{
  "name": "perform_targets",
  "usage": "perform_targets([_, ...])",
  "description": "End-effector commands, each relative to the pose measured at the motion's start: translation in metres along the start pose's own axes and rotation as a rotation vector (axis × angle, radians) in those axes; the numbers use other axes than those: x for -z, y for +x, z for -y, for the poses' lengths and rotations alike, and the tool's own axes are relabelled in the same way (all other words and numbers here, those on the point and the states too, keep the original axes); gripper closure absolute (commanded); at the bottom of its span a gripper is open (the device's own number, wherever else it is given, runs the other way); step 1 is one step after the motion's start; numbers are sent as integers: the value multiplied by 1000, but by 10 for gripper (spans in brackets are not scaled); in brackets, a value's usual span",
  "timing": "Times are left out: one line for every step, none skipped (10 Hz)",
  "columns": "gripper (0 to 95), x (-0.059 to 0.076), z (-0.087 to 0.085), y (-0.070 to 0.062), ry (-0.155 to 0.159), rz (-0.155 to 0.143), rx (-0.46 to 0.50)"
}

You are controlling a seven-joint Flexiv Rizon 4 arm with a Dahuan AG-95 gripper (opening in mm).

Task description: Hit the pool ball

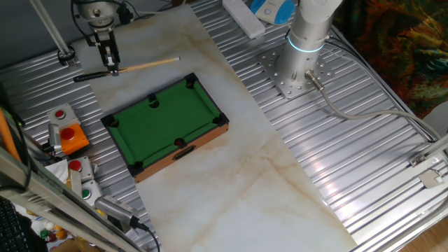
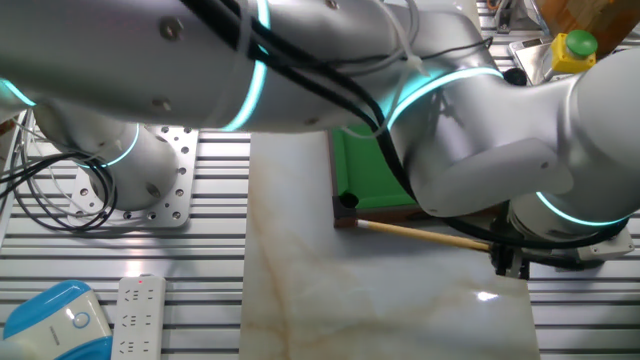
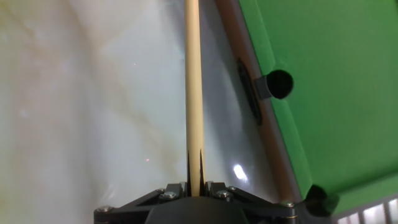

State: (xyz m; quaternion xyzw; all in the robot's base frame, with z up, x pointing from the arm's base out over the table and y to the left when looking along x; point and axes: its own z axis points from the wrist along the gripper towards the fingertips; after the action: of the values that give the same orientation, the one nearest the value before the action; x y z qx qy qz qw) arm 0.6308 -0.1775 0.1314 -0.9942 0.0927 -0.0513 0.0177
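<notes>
My gripper (image 1: pixel 112 64) is shut on a thin wooden cue stick (image 1: pixel 147 64) near its dark butt end, beyond the far side of the toy green-felt pool table (image 1: pixel 164 119). In the hand view the cue (image 3: pixel 194 93) runs straight out from between my fingers (image 3: pixel 194 177), over the marble sheet, along the table's wooden rail (image 3: pixel 249 93). In the other fixed view the gripper (image 2: pixel 510 262) holds the cue (image 2: pixel 420 234) beside the table (image 2: pixel 365 165). No red pool ball shows in any view; the arm hides much of the felt in the other fixed view.
A red button in an orange housing (image 1: pixel 68 135) and a grey button box (image 1: pixel 78 175) sit left of the table. The arm's base (image 1: pixel 294 70) is bolted at the back right. A white power strip (image 2: pixel 138 310) and a blue-white device (image 2: pixel 55 320) lie nearby.
</notes>
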Motion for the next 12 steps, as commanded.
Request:
perform_targets([950,-4,5,1,8,2,27])
perform_targets([950,-6,7,2,10,5,36])
perform_targets([950,-8,9,2,10,8,42])
perform_targets([950,-13,12,3,12,15,66])
perform_targets([950,-16,12,3,16,23,74])
perform_targets([950,-16,12,3,17,23,75])
perform_targets([950,-16,12,3,19,28,79])
perform_targets([950,-17,12,3,18,28,82])
perform_targets([950,-18,12,2,17,28,80])
perform_targets([950,-19,12,1,16,30,78])
perform_targets([950,-19,12,1,16,30,78])
perform_targets([950,-19,12,1,15,30,81])
